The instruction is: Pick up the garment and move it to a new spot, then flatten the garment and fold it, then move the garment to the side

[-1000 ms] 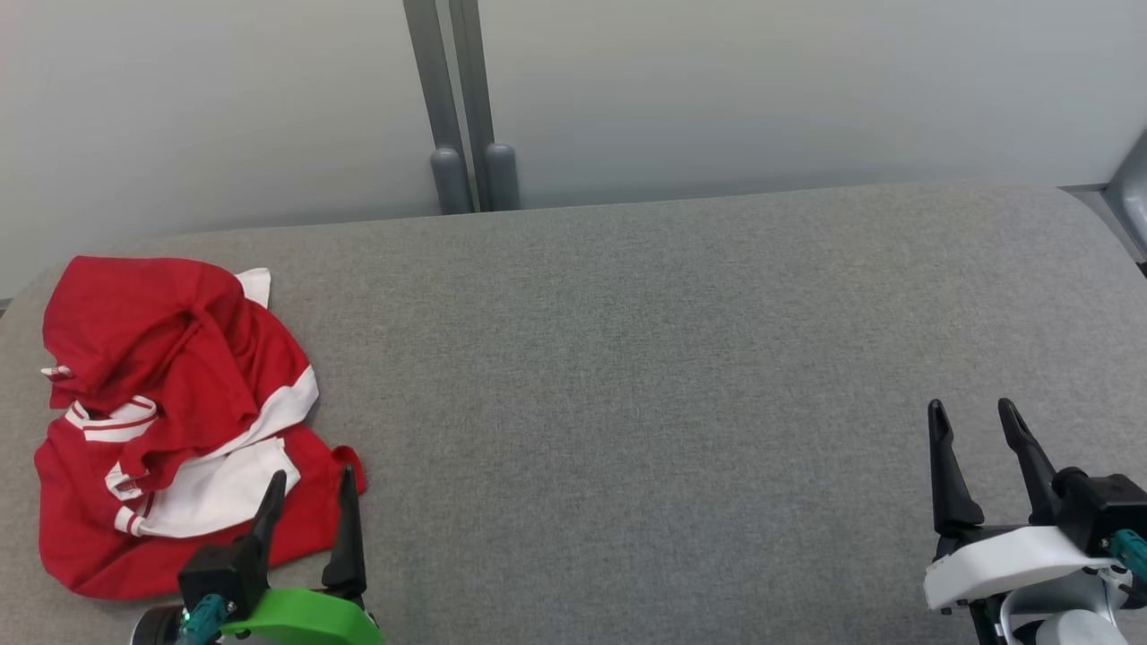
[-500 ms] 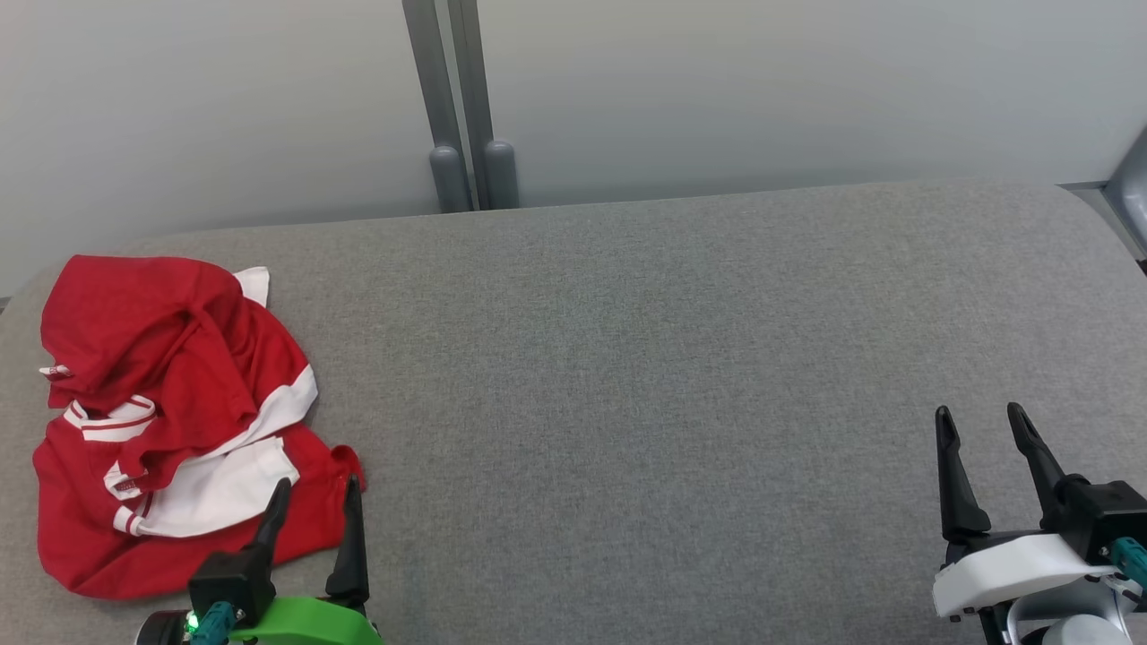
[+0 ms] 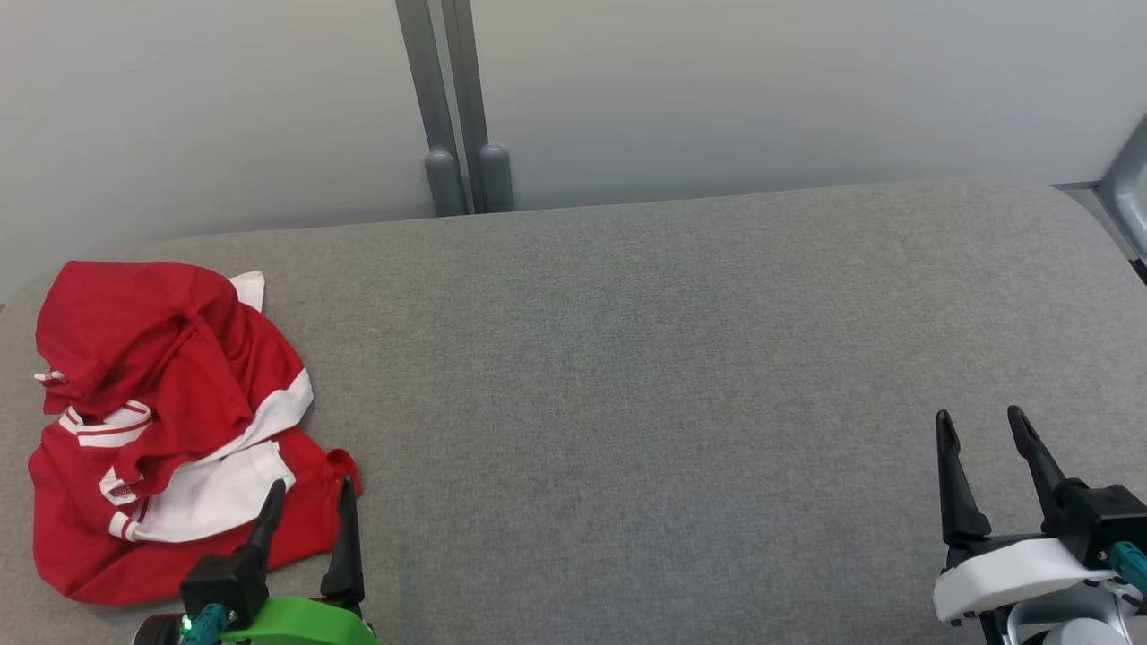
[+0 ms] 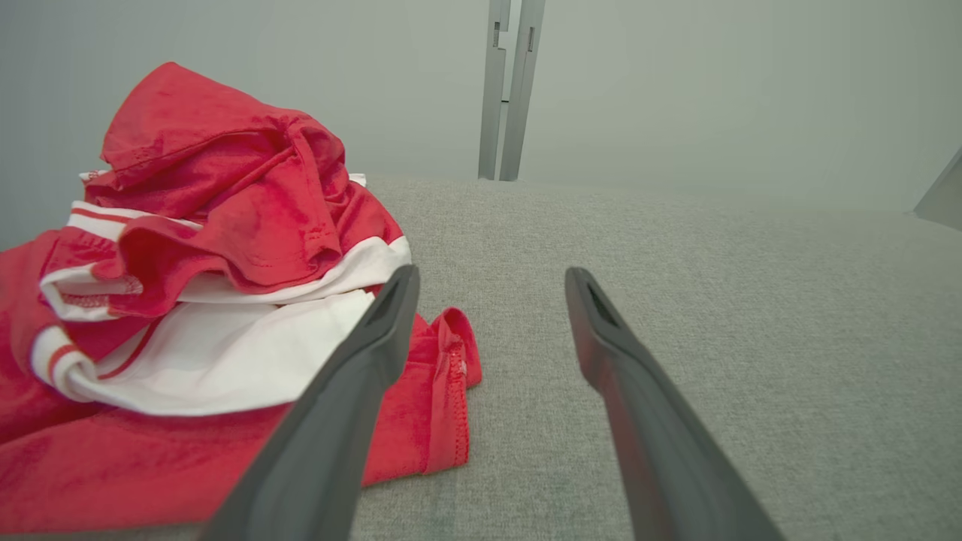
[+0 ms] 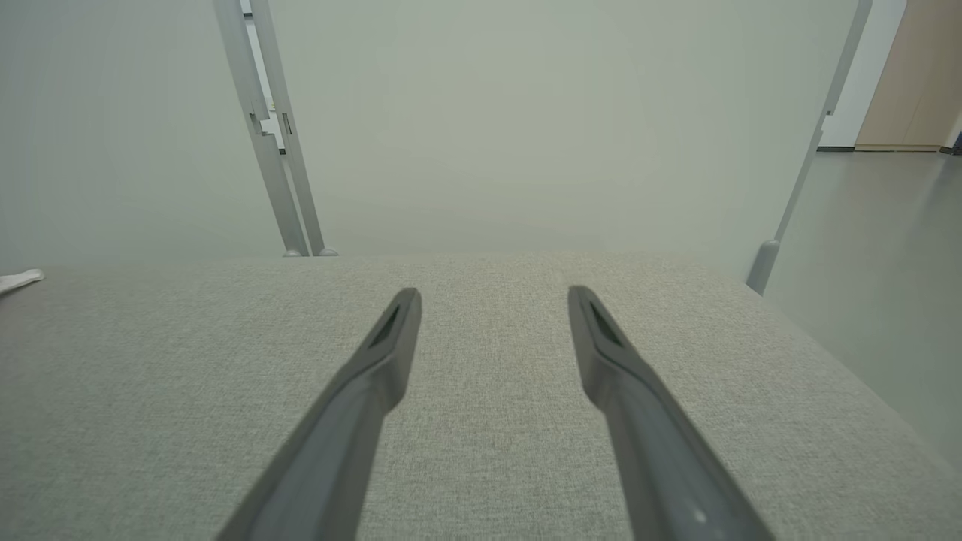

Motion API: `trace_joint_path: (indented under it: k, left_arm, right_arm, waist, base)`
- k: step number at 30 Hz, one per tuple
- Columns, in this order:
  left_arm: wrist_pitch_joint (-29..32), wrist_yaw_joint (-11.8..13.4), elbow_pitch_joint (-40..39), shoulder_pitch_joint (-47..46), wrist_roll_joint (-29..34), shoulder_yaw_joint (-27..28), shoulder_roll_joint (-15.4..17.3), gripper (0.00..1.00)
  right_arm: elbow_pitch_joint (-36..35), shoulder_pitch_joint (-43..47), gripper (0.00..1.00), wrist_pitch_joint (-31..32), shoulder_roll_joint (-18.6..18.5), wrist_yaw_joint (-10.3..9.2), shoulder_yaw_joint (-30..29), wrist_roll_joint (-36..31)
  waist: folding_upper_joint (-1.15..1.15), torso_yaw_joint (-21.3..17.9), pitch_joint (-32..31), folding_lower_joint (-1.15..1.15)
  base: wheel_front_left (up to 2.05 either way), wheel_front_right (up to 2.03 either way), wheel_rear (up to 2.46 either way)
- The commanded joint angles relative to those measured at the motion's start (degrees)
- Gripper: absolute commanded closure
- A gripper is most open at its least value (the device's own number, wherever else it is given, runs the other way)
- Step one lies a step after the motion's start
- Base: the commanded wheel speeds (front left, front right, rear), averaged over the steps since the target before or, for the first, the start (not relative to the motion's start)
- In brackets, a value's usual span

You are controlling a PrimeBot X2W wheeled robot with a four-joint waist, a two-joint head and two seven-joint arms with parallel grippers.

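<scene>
While the left gripper (image 3: pixel 312 488) points forward at the near left corner of the grey woven-fabric surface (image 3: pixel 645 376), its long tapered fingers spread and empty, the right gripper (image 3: pixel 978 419) stands likewise spread at the near right corner. The garment (image 3: pixel 161 385), crumpled red cloth with white bands and stitched hems, lies heaped at the left edge, just by the left fingertips.

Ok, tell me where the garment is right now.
In the head view the red and white garment lies crumpled at the left end of the grey surface, its near corner beside the open left gripper.
</scene>
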Motion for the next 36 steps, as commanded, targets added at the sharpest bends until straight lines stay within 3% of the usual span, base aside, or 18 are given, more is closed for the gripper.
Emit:
trace_joint_path:
  k: [1, 20, 25, 36]
  left_arm:
    - [-0.22, -0.23, 0.18, -0.66, -0.59, 0.18, -0.03, 0.00]
    - [-0.21, 0.44, 0.86, -1.21, -1.59, -0.51, 0.00, 0.00]
    - [-0.21, 0.98, 0.18, -0.68, -2.25, 0.13, 0.04, 0.00]
    - [-0.13, 1.52, -0.60, 1.91, -1.13, 4.08, 0.04, 0.00]
  right_arm:
    - [0.17, 0.45, 0.00, -0.20, -0.11, 0.02, -0.11, 0.21]
    - [0.08, 1.03, 0.00, -0.20, -0.28, 0.02, -0.09, 0.50]
    - [-0.43, 1.80, 0.00, -0.19, 0.18, 0.02, -0.08, 0.80]
    - [-0.09, 0.77, 0.00, -0.19, 0.58, 0.02, 3.67, 0.65]
  waist:
    - [0.00, -0.04, 0.00, 0.00]
    - [0.00, 1.63, -0.19, 0.00]
    - [0.00, 7.07, -0.77, 0.00]
    - [0.00, 23.61, -2.09, 0.00]
  base:
    - [0.00, 0.00, 0.00]
    - [0.00, 0.00, 0.00]
    - [0.00, 0.00, 0.00]
    - [0.00, 0.00, 0.00]
